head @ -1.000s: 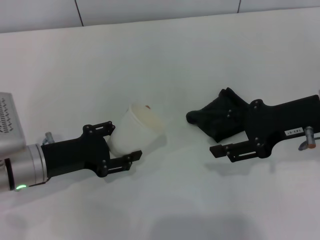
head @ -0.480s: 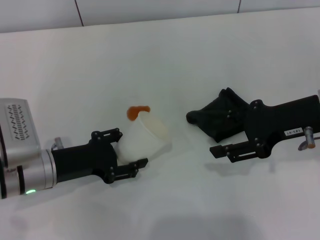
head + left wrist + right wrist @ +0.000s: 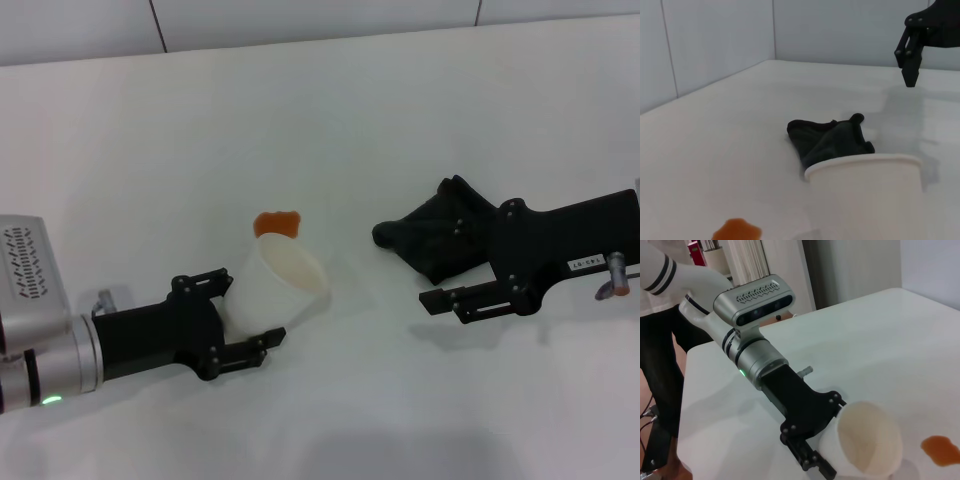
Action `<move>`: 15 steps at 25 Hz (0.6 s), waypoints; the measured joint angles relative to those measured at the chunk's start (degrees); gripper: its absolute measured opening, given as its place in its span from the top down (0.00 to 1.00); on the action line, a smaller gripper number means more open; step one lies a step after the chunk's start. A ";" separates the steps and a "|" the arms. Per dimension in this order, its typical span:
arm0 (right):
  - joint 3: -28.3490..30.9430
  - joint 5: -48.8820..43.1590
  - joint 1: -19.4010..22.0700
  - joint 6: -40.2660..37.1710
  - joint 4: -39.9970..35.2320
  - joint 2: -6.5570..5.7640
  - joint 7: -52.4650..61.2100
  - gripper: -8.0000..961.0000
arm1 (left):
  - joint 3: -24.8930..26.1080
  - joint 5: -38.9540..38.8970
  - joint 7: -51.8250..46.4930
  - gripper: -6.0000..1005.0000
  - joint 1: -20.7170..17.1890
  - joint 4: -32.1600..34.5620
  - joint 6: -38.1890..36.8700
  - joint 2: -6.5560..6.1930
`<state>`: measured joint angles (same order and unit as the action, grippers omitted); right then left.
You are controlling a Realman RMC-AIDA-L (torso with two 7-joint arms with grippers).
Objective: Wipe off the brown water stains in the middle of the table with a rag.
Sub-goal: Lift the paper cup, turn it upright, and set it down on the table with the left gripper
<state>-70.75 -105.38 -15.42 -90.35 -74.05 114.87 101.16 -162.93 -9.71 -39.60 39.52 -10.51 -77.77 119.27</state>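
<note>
My left gripper (image 3: pixel 243 312) is clamped on a tilted white paper cup (image 3: pixel 272 287), with the brown stain (image 3: pixel 277 223) glossy on the table (image 3: pixel 330 120) just beyond its rim. My right gripper (image 3: pixel 440 270) hangs with its fingers spread over the black rag (image 3: pixel 432 238), which lies crumpled well to the stain's right. The rag looks soft, light and floppy, so I'd pinch a thick raised fold near its middle.

Left gripper (image 3: pixel 826 439) around tilted white cup (image 3: pixel 868 446), brown stain (image 3: pixel 941 450) nearby.
</note>
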 joint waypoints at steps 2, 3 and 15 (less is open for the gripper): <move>0.00 0.00 -0.04 0.02 0.03 0.00 0.00 0.34 | 0.00 0.04 0.03 0.28 -0.14 -0.02 0.18 -0.02; 0.00 0.00 -0.04 0.02 0.04 0.00 0.00 0.34 | -0.02 0.13 0.04 0.28 -0.21 -0.03 0.49 -0.04; 0.00 0.00 0.01 -0.06 0.31 0.00 0.00 0.34 | -0.03 0.80 0.03 0.28 -0.43 -0.04 1.05 -0.10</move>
<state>-70.75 -105.38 -15.41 -90.41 -73.73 114.87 101.16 -162.96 -8.91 -39.58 39.09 -10.54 -76.72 119.17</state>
